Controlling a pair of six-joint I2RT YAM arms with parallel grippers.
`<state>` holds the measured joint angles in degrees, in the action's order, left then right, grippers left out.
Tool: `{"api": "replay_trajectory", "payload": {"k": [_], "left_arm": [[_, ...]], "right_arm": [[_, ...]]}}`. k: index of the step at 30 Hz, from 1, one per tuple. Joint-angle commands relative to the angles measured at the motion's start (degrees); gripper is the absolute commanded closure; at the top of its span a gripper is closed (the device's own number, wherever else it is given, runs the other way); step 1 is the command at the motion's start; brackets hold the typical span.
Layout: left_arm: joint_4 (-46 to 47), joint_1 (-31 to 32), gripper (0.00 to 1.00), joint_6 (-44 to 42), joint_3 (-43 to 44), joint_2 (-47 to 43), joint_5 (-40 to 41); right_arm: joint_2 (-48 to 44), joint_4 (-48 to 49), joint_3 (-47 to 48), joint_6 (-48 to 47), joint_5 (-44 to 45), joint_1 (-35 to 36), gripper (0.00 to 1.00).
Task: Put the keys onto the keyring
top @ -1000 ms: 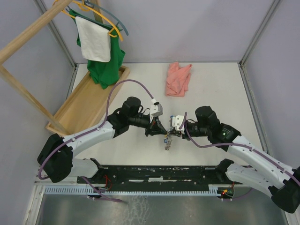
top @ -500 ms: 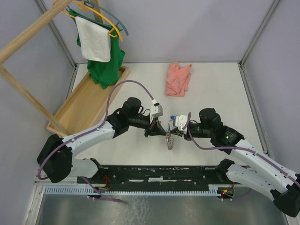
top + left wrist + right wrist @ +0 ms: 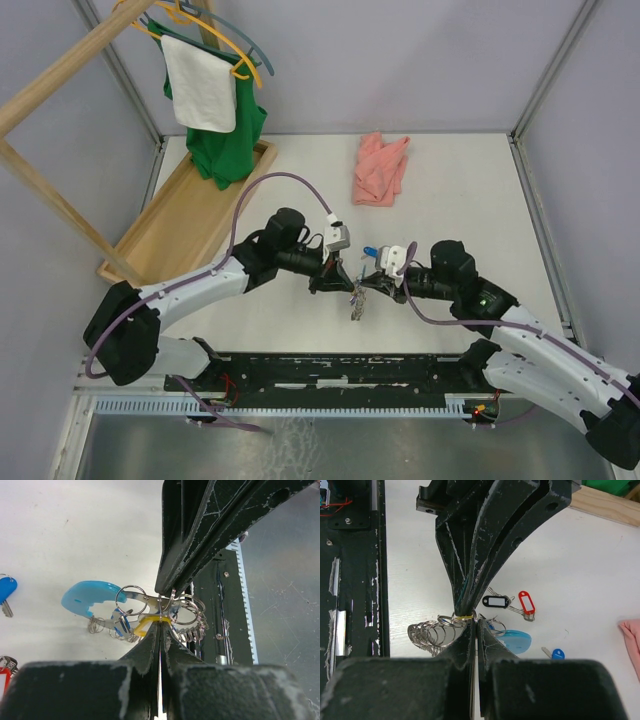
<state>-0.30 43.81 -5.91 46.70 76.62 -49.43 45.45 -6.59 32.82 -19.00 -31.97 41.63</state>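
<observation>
The keyring [image 3: 357, 303] hangs above the table between my two gripper tips, which meet nose to nose. Its silvery rings [image 3: 431, 632] bunch on one side and its light-blue tag [image 3: 92, 596] hangs on the other. My left gripper [image 3: 160, 624] is shut on a thin ring with a yellow tag [image 3: 144, 625] at its tip. My right gripper [image 3: 472, 623] is shut on the keyring's loop. Loose keys lie on the table: a black-tagged one [image 3: 496, 601], a red-tagged one [image 3: 526, 602] and a blue one [image 3: 556, 653].
A pink cloth [image 3: 380, 168] lies at the back of the table. A wooden tray [image 3: 190, 225] sits at the left under a green shirt [image 3: 232, 145] on a hanger. The black base rail [image 3: 340, 368] runs along the near edge.
My right gripper's jaws have closed, and that arm has turned slightly. The left arm and the hanging keyring stay where they were.
</observation>
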Motion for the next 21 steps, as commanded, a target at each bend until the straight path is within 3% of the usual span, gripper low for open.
{"api": "replay_trajectory", "payload": {"k": [1,11,14,21], "left_arm": [[0.37,0.83,0.97,-0.59,1.63,1.62,-0.43],[4.03,1.6,0.96,1.2,1.6,2.42,2.85],[5.49,1.6,0.78,1.53,-0.74,-0.33,7.08],[12.19,1.55,0.6,4.85,-7.98,-8.17,15.0]], "right_arm": [[-2.38,13.35,-0.99,3.81,1.37,-0.22,0.99],[-3.44,11.9,-1.45,3.63,4.77,-0.2,0.99],[-4.3,7.06,0.47,1.79,7.04,-0.23,0.99],[-4.68,-2.99,4.78,-1.49,12.65,-0.2,0.99]]}}
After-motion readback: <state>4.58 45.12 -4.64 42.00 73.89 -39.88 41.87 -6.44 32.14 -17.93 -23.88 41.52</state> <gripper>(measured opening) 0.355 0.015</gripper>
